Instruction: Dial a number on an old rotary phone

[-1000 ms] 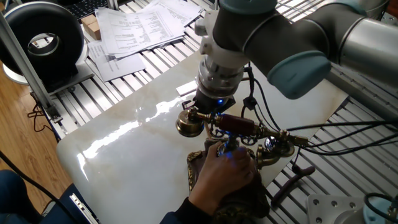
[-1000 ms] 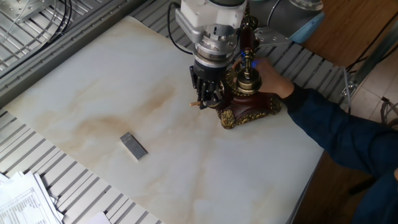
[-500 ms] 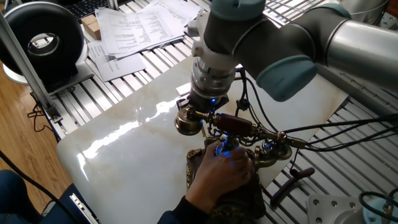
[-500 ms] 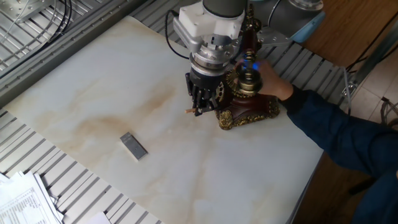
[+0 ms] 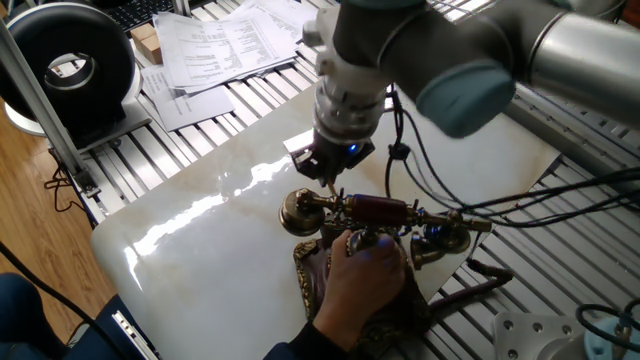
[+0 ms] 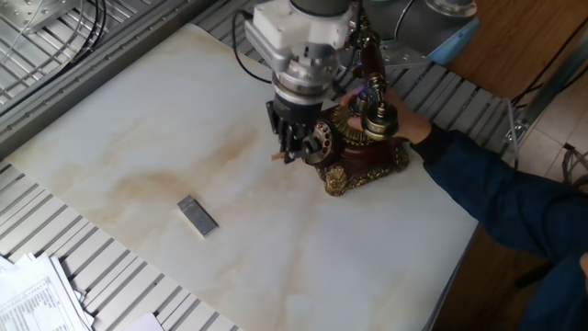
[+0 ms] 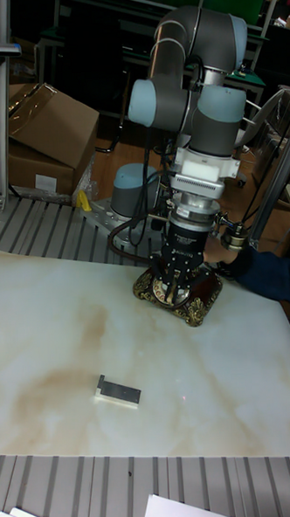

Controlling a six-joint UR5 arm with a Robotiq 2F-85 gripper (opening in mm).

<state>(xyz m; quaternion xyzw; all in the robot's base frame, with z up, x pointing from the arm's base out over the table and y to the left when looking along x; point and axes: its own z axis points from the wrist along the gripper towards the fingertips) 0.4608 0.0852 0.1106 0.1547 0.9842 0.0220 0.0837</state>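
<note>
Phone: the old rotary phone [image 6: 363, 152] sits near the far side of the white marble table [image 6: 138, 138], with its brass and dark red handset [image 5: 375, 211] lying across the top. A person's hand [image 5: 362, 275] holds the base of it. The gripper [image 6: 292, 150] points down right beside the round dial [image 6: 322, 140], on the side away from the hand. Its fingers look close together around a thin pale stick [image 6: 278, 158], but I cannot tell for sure. A small grey block [image 6: 197, 214] lies well apart on the table
</note>
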